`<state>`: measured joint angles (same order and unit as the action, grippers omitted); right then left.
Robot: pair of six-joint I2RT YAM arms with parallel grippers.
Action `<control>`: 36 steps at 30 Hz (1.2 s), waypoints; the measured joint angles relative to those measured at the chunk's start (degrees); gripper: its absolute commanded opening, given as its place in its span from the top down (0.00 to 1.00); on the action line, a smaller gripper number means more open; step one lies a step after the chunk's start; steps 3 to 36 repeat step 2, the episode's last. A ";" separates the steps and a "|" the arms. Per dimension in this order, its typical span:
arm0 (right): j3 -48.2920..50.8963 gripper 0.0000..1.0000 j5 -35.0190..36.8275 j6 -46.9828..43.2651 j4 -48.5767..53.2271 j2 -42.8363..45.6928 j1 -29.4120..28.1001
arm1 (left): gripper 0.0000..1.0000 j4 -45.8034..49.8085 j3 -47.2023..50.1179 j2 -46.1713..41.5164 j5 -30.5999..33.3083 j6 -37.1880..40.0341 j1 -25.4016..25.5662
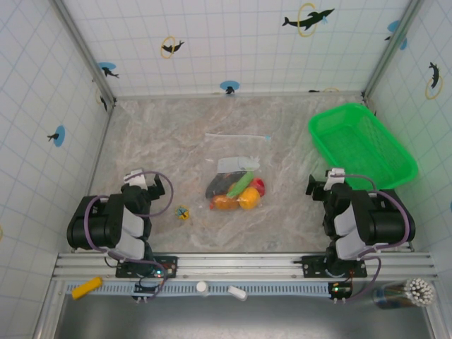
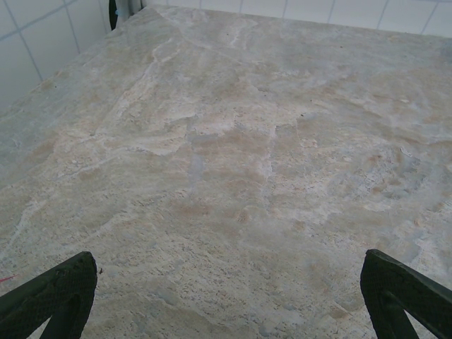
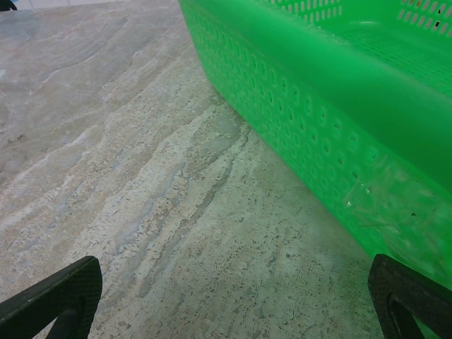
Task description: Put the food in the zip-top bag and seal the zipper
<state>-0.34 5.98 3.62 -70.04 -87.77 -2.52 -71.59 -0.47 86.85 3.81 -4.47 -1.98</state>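
The zip-top bag (image 1: 236, 167), clear with a white label patch, lies flat in the middle of the table. The food (image 1: 236, 191), orange, yellow, red and green pieces, is bunched at the bag's near end; I cannot tell whether it lies under the plastic. The zipper (image 1: 236, 135) runs along the bag's far edge, with a light blue tab (image 1: 267, 139) at its right end. My left gripper (image 1: 145, 181) (image 2: 226, 296) is open over bare table, left of the bag. My right gripper (image 1: 325, 182) (image 3: 232, 300) is open too, right of the bag, beside the basket.
A bright green plastic basket (image 1: 360, 145) (image 3: 339, 92) stands at the back right, close to my right gripper. A tiny yellow-blue trinket (image 1: 182, 212) lies between my left gripper and the bag. Tiled walls enclose the table on three sides.
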 measured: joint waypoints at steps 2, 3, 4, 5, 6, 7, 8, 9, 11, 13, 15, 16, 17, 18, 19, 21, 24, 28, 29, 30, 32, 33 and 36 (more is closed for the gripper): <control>-0.02 0.00 0.02 0.00 0.00 0.00 0.00 | 0.03 0.00 0.00 0.00 0.00 -0.02 0.00; -0.02 0.00 0.02 0.00 0.00 0.00 0.00 | 0.03 0.00 0.00 0.00 0.00 -0.02 0.00; -0.02 0.00 0.02 0.00 0.00 0.00 0.00 | 0.03 0.00 0.00 0.00 0.00 -0.02 0.00; -0.02 0.00 0.02 0.00 0.00 0.00 0.00 | 0.03 0.00 0.00 0.00 0.00 -0.02 0.00; -0.02 0.00 0.02 0.00 0.00 0.00 0.00 | 0.03 0.00 0.00 0.00 0.00 -0.02 0.00; -0.02 0.00 0.02 0.00 0.00 0.00 0.00 | 0.03 0.00 0.00 0.00 0.00 -0.02 0.00; -0.02 0.00 0.02 0.00 0.00 0.00 0.00 | 0.03 0.00 0.00 0.00 0.00 -0.02 0.00; -0.02 0.00 0.02 0.00 0.00 0.00 0.00 | 0.03 0.00 0.00 0.00 0.00 -0.02 0.00; -0.02 0.00 0.02 0.00 0.00 0.00 0.00 | 0.03 0.00 0.00 0.00 0.00 -0.02 0.00; -0.02 0.00 0.02 0.00 0.00 0.00 0.00 | 0.03 0.00 0.00 0.00 0.00 -0.02 0.00; -0.02 0.00 0.02 0.00 0.00 0.00 0.00 | 0.03 0.00 0.00 0.00 0.00 -0.02 0.00; -0.02 0.00 0.02 0.00 0.00 0.00 0.00 | 0.03 0.00 0.00 0.00 0.00 -0.02 0.00; -0.02 0.00 0.02 0.00 0.00 0.00 0.00 | 0.03 0.00 0.00 0.00 0.00 -0.02 0.00; -0.02 0.00 0.02 0.00 0.00 0.00 0.00 | 0.03 0.00 0.00 0.00 0.00 -0.02 0.00; -0.02 0.00 0.02 0.00 0.00 0.00 0.00 | 0.03 0.00 0.00 0.00 0.00 -0.02 0.00; -0.02 0.00 0.02 0.00 0.00 0.00 0.00 | 0.03 0.00 0.00 0.00 0.00 -0.02 0.00; -0.02 0.00 0.02 0.00 0.00 0.00 0.00 | 0.03 0.00 0.00 0.00 0.00 -0.02 0.00; -0.02 0.00 0.02 0.00 0.00 0.00 0.00 | 0.03 0.00 0.00 0.00 0.00 -0.02 0.00; -0.02 0.00 0.02 0.00 0.00 0.00 0.00 | 0.03 0.00 0.00 0.00 0.00 -0.02 0.00; -0.02 0.00 0.02 0.00 0.00 0.00 0.00 | 0.03 0.00 0.00 0.00 0.00 -0.02 0.00; -0.02 0.00 0.02 0.00 0.00 0.00 0.00 | 0.03 0.00 0.00 0.00 0.00 -0.02 0.00; -0.02 0.00 0.02 0.00 0.00 0.00 0.00 | 0.03 0.00 0.00 0.00 0.00 -0.02 0.00; -0.02 0.00 0.02 0.00 0.00 0.00 0.00 | 0.03 0.00 0.00 0.00 0.00 -0.02 0.00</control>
